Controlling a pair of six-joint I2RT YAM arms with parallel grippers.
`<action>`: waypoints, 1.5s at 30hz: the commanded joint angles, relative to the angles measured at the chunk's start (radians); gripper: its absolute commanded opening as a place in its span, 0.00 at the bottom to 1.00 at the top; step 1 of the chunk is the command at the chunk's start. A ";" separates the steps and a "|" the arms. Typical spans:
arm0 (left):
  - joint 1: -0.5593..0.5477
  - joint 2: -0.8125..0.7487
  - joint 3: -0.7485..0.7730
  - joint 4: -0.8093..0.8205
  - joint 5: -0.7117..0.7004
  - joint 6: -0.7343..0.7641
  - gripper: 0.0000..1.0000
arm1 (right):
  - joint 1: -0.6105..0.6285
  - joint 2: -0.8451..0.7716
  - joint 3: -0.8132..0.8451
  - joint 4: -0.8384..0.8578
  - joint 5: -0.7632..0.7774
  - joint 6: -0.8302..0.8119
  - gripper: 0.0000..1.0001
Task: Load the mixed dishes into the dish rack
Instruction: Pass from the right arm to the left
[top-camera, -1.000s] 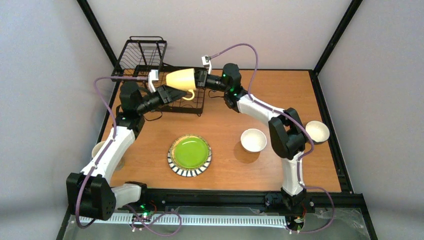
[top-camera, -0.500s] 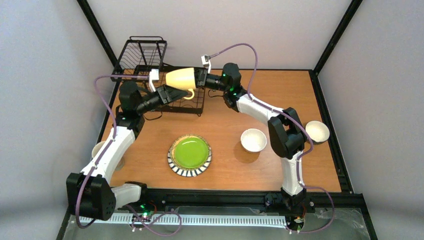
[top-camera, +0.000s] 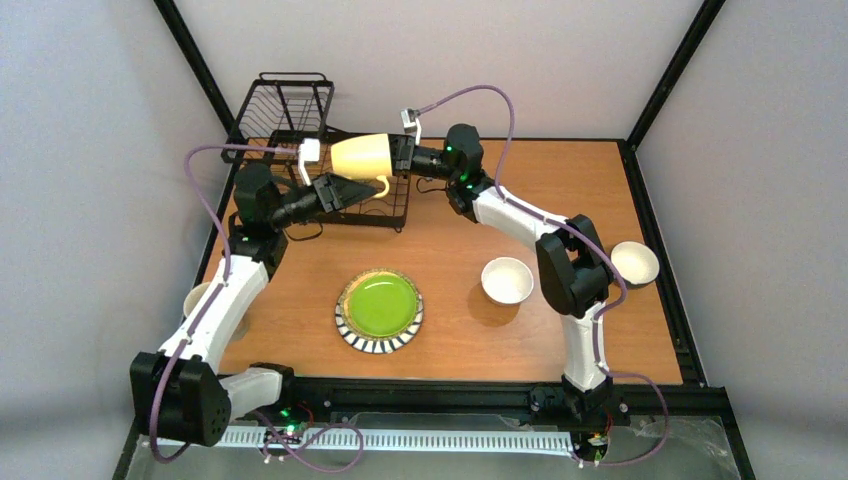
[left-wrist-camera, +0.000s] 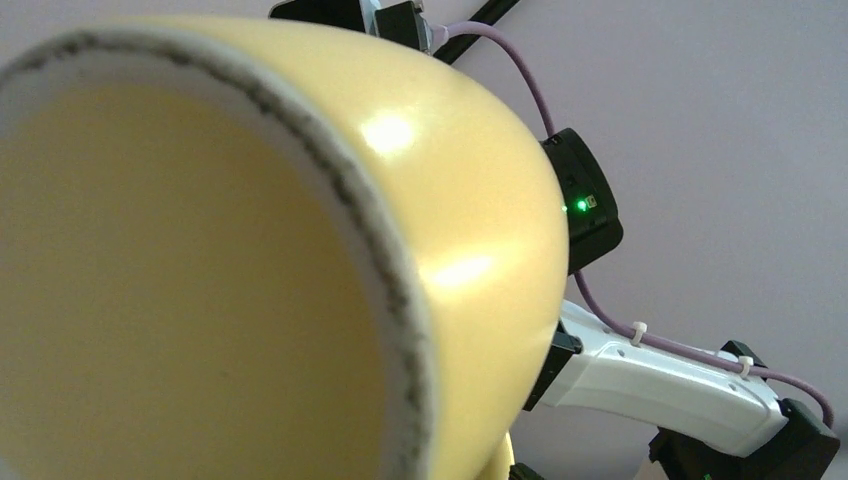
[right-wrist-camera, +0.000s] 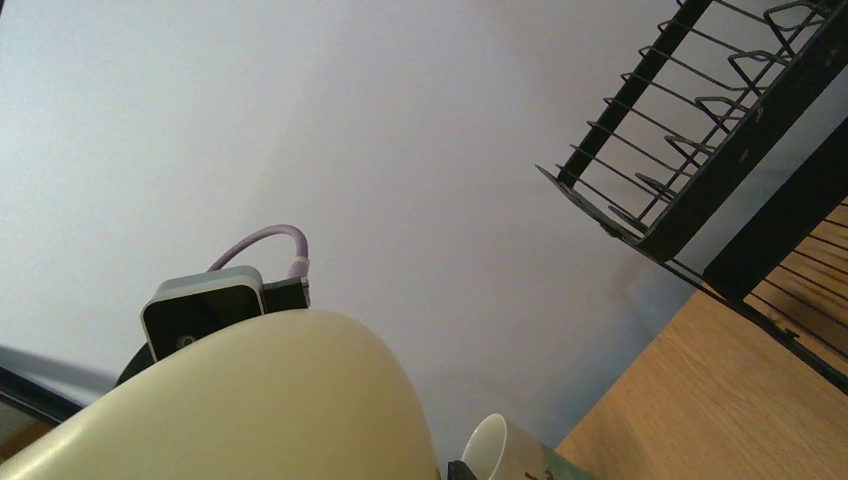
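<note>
— What sat furthest left?
— A cup (top-camera: 196, 296) stood at the left edge of the counter (top-camera: 450, 340), half hidden behind the left arm (top-camera: 225, 295). Beyond it, in the far-left corner, was the rack (top-camera: 262, 118), with its basket tier at the back and its flat base toward the middle
— And the left hand?
— The left hand (top-camera: 360, 187) reached over the rack's base, just below the mug (top-camera: 362, 155). I couldn't tell how wide its fingers stood. Its own camera saw little but the mug's bottom, very close
— So which one had the mug?
— The right hand (top-camera: 398, 153). It was clamped on the mug's mouth end and held it on its side over the rack. The bottom pointed left and the handle was just beside the left hand's tip
— What lay further right?
— The plate (top-camera: 379, 310) lay flat near the front middle of the counter, well apart from the rack. A bowl (top-camera: 507, 280) stood upright to its right, just beside the right arm (top-camera: 570, 275). A second bowl (top-camera: 636, 263) sat at the right edge, partly behind that arm
</note>
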 joint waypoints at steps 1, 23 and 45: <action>-0.009 -0.016 0.059 0.062 -0.002 0.074 0.97 | 0.044 0.023 0.020 -0.029 -0.132 -0.007 0.02; -0.009 -0.026 0.054 0.040 -0.039 0.075 0.80 | 0.044 0.007 0.063 -0.268 -0.197 -0.280 0.02; -0.009 0.039 0.086 0.243 -0.020 -0.060 1.00 | 0.041 0.093 0.111 -0.143 -0.335 -0.268 0.02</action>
